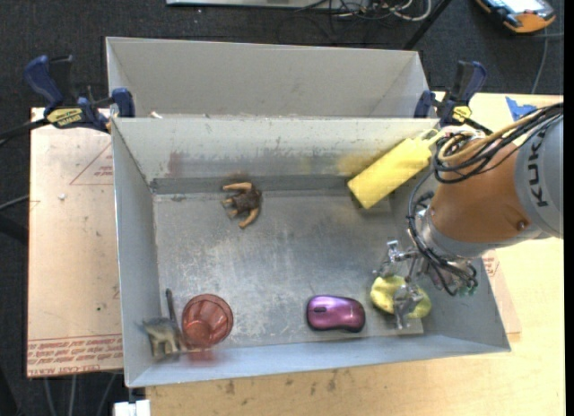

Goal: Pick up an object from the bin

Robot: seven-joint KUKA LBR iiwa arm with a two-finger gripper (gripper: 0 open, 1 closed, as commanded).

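The grey metal bin (287,253) sits over a dark floor strewn with cables, and most of its bottom is bare. Your gripper (402,290) is low in the front right corner, right over a small yellow-green lump (384,296) that lies close to the front wall. You cannot tell from here whether the gripper is open or closed on it, because the wrist and its cables get in the way, and nothing shows the lump as gripped. Just left of it lies a purple oval thing (335,313), near it but apparently not touching. A long yellow block (387,175) leans at the back wall, a small brown toy (242,201) lies near the back, and a pink cup (207,319) stands well apart in the front left corner. To do this step well, I judge you should centre on the lump, close firmly, then lift straight up, keeping clear of the sloping right wall and the purple neighbour, since a rounded lump may slip out
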